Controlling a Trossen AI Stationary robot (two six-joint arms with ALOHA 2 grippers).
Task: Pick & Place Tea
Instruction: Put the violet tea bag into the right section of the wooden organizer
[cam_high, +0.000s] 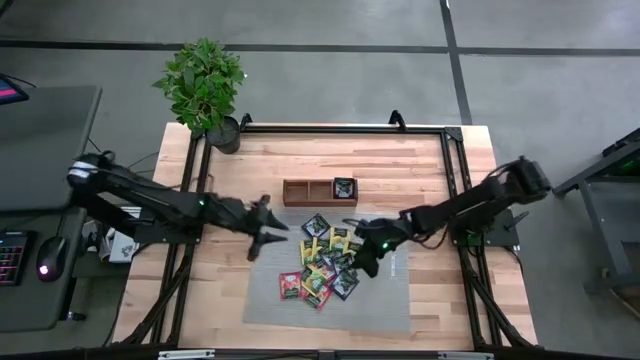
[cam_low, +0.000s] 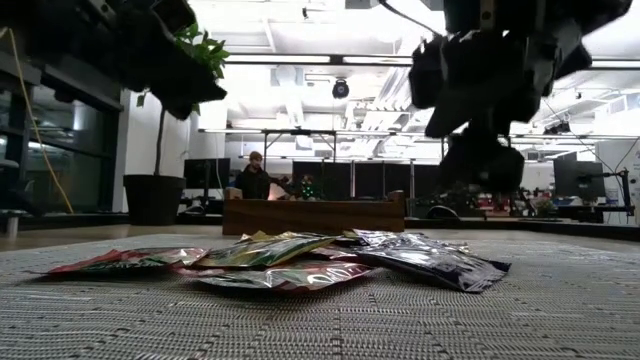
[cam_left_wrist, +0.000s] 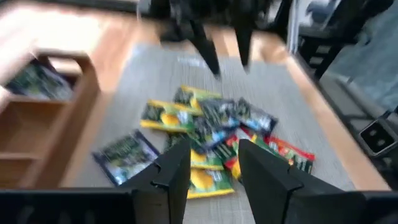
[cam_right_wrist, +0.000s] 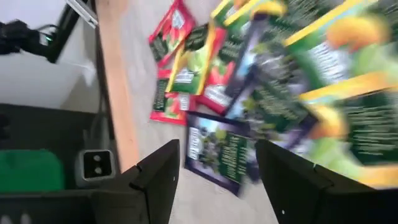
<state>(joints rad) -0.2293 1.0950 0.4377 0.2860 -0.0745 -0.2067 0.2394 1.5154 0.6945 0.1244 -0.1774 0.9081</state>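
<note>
Open-plan office lab — ceiling lights (cam_low: 300, 75), monitor rows (cam_low: 350, 180).

Overlapping sachets (cam_high: 322, 262) hide lower ones; the tray (cam_left_wrist: 43, 118) is cut off by the frame edge.

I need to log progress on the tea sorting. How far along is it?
Early. Done: one dark sachet lies in the tray's end compartment. In hand: the right hand hovers open above the sachet pile, holding nothing; the left hand waits open beside the mat. Left: nearly the whole pile.
</note>
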